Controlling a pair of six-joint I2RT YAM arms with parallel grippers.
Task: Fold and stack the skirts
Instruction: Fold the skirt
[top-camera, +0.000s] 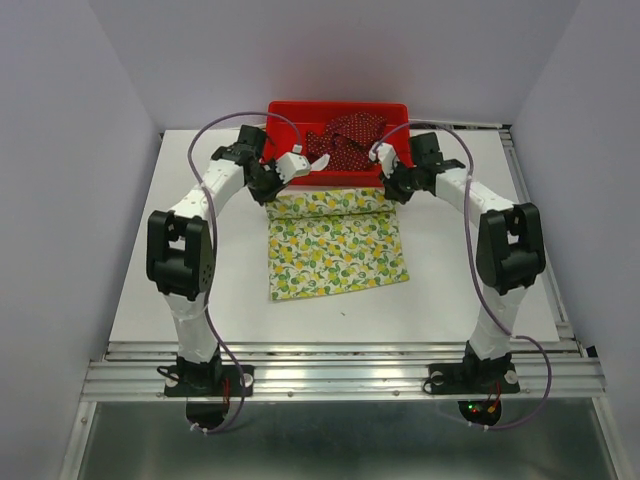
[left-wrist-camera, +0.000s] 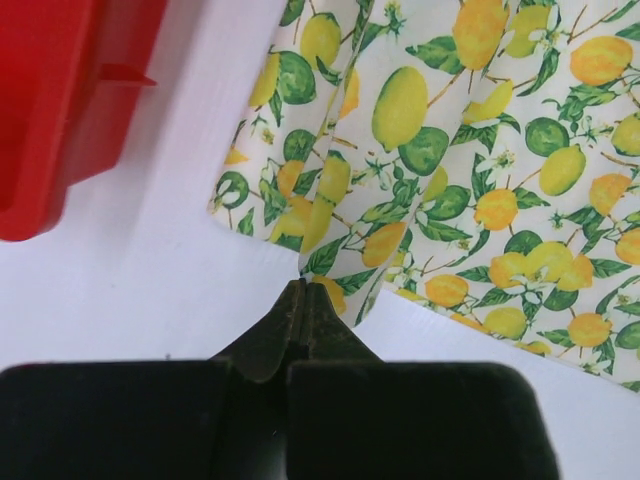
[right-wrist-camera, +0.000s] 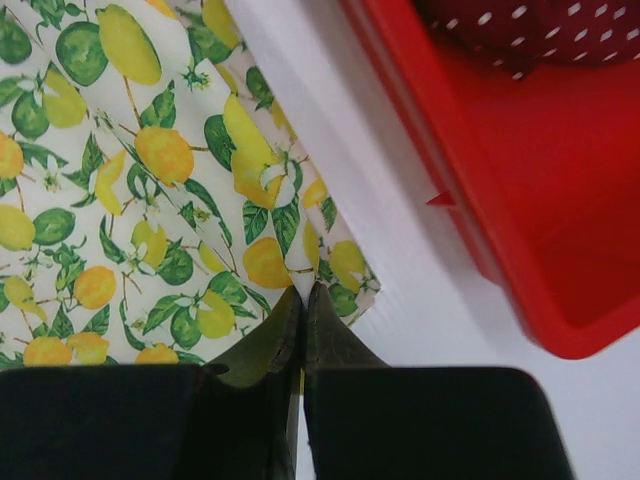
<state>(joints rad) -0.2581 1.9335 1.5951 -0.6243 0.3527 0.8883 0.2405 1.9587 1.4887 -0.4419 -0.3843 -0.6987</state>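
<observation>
The lemon-print skirt (top-camera: 335, 245) lies spread on the white table, its far edge lifted in a fold just in front of the tray. My left gripper (top-camera: 272, 190) is shut on that edge's left corner; the pinched cloth (left-wrist-camera: 330, 265) rises from the closed tips (left-wrist-camera: 303, 290). My right gripper (top-camera: 390, 188) is shut on the right corner, with the lemon skirt (right-wrist-camera: 150, 180) pinched between its closed tips (right-wrist-camera: 304, 292). The dark red dotted skirt (top-camera: 350, 138) lies crumpled inside the red tray; part of the dotted skirt (right-wrist-camera: 520, 30) shows in the right wrist view.
The red plastic tray (top-camera: 285, 118) stands at the back of the table, right behind both grippers; its wall (left-wrist-camera: 60, 110) is on the left in the left wrist view and on the right in the right one. Grey walls enclose the table.
</observation>
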